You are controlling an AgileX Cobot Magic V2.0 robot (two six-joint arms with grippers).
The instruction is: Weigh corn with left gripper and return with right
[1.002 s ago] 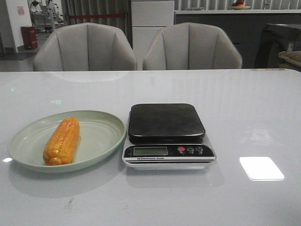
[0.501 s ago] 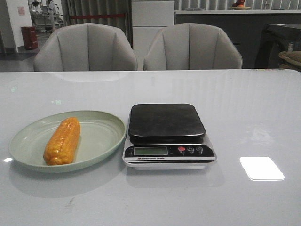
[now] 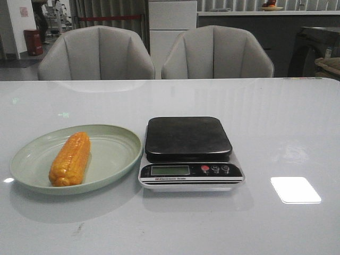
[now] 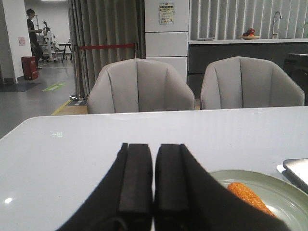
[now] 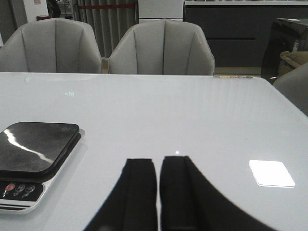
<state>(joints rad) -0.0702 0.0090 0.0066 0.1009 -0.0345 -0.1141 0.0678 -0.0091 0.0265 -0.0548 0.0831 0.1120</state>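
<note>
The orange-yellow corn [image 3: 70,159] lies lengthwise on the pale green plate [image 3: 114,154] at the table's left; its tip also shows in the left wrist view [image 4: 248,197]. The black kitchen scale [image 3: 188,151] stands just right of the plate, its platform bare. Neither arm shows in the front view. In the left wrist view my left gripper [image 4: 154,147] is shut and empty, above the table to the left of the plate [image 4: 284,192]. In the right wrist view my right gripper [image 5: 158,160] is shut and empty, to the right of the scale [image 5: 36,154].
Two grey chairs [image 3: 98,53] [image 3: 215,50] stand behind the table's far edge. A bright light reflection [image 3: 295,189] lies on the white tabletop at the right.
</note>
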